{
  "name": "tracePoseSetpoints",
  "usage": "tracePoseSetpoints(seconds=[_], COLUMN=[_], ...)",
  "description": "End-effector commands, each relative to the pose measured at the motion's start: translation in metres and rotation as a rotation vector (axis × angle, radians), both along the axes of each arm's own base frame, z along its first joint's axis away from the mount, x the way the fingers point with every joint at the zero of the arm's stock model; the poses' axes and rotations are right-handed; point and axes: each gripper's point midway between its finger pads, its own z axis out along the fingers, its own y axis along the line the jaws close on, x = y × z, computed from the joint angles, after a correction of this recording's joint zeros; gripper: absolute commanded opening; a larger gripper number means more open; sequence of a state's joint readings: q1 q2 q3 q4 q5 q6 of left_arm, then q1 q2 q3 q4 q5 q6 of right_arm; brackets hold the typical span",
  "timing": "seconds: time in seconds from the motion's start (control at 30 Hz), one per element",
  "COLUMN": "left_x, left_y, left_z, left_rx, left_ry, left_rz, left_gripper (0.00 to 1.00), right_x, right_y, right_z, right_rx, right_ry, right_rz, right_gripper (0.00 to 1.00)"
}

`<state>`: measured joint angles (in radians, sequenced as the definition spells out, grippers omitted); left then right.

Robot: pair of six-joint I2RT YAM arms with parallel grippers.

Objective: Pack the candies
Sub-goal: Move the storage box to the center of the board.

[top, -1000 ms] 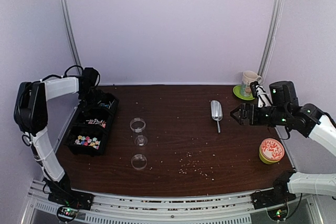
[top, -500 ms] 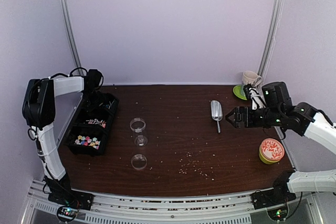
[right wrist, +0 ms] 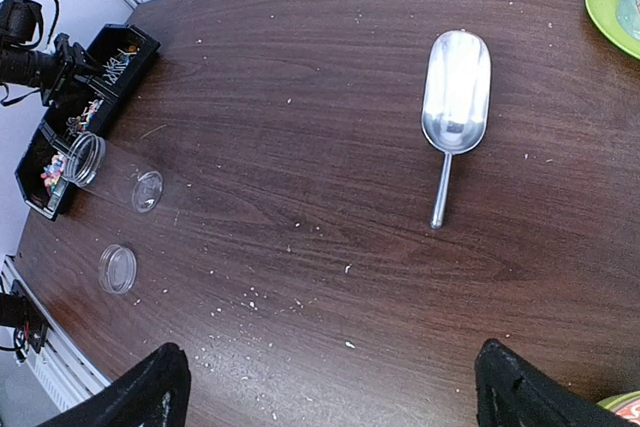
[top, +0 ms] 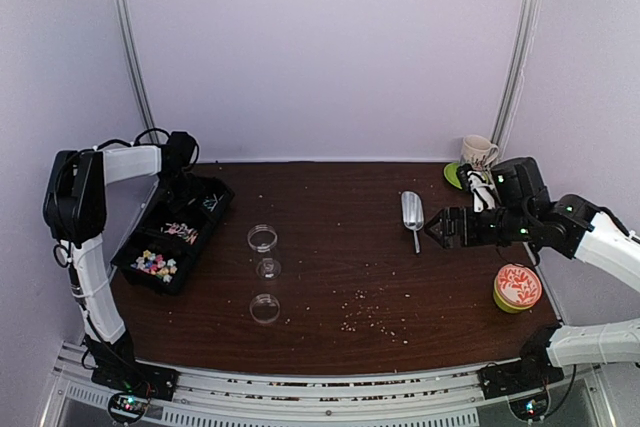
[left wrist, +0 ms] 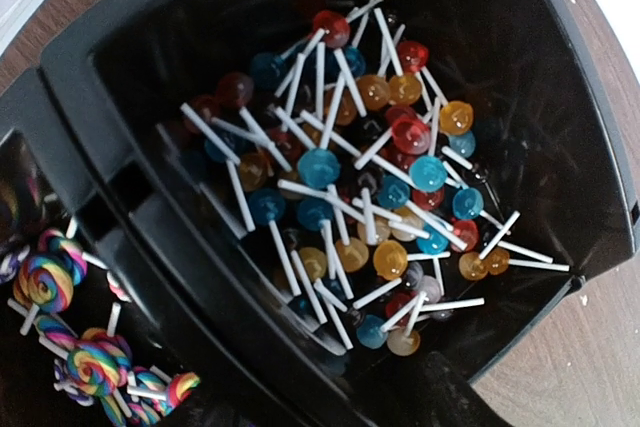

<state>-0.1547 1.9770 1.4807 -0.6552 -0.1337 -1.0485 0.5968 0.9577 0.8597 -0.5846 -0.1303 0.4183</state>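
Left wrist view looks straight down into the black tray (left wrist: 90, 77). Whether the left gripper (top: 185, 195) pinches the tray's far rim, I cannot tell. The candies (left wrist: 318, 167) fill this compartment and the next one. The tray sits skewed at the left edge of the table (top: 330, 277). The right gripper (right wrist: 330, 357), jaws wide, hovers near the metal scoop (right wrist: 455, 87). A broad stretch of crumb-flecked wood lies between the scoop and the jar (top: 263, 238).
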Motion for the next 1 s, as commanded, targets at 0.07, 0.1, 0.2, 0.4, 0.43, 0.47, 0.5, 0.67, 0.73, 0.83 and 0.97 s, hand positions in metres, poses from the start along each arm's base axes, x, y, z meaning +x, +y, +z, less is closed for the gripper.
tracePoseSetpoints(seconds=[0.07, 0.1, 0.2, 0.4, 0.43, 0.47, 0.5, 0.67, 0.73, 0.83, 0.97], left_x=[0.016, 0.016, 0.016, 0.014, 0.014, 0.013, 0.013, 0.014, 0.015, 0.017, 0.021], left_y=[-0.03, -0.034, -0.046, -0.069, -0.073, -0.078, -0.082, -0.103, -0.11, -0.125, -0.148], left_z=[0.019, 0.019, 0.02, 0.014, 0.014, 0.014, 0.014, 0.015, 0.016, 0.019, 0.023], left_rx=[-0.023, -0.023, -0.028, -0.051, -0.056, -0.06, -0.062, -0.077, -0.081, -0.094, -0.117], left_ry=[-0.085, -0.086, -0.093, -0.095, -0.098, -0.099, -0.102, -0.113, -0.117, -0.127, -0.142], left_rz=[-0.095, -0.105, -0.131, -0.182, -0.191, -0.201, -0.208, -0.25, -0.263, -0.281, -0.307], left_gripper=[0.54, 0.54, 0.5, 0.41, 0.4, 0.39, 0.39, 0.34, 0.34, 0.34, 0.33], right_x=[0.005, 0.005, 0.004, 0.003, 0.003, 0.003, 0.003, 0.002, 0.002, 0.002, 0.001], right_y=[0.003, 0.003, 0.004, 0.005, 0.004, 0.005, 0.005, 0.006, 0.007, 0.008, 0.01], right_z=[0.016, 0.015, 0.014, 0.014, 0.014, 0.014, 0.013, 0.013, 0.013, 0.012, 0.011], right_rx=[0.011, 0.009, 0.008, 0.005, 0.003, 0.003, 0.001, -0.001, -0.002, -0.005, -0.005], right_ry=[-0.05, -0.05, -0.047, -0.048, -0.048, -0.048, -0.047, -0.048, -0.049, -0.047, -0.044], right_rz=[-0.008, -0.007, -0.004, -0.002, -0.003, -0.004, -0.003, 0.0, 0.0, 0.0, 0.005], right_gripper=[1.0, 1.0, 0.99, 1.0, 1.0, 0.99, 0.99, 0.99, 1.0, 1.0, 1.0])
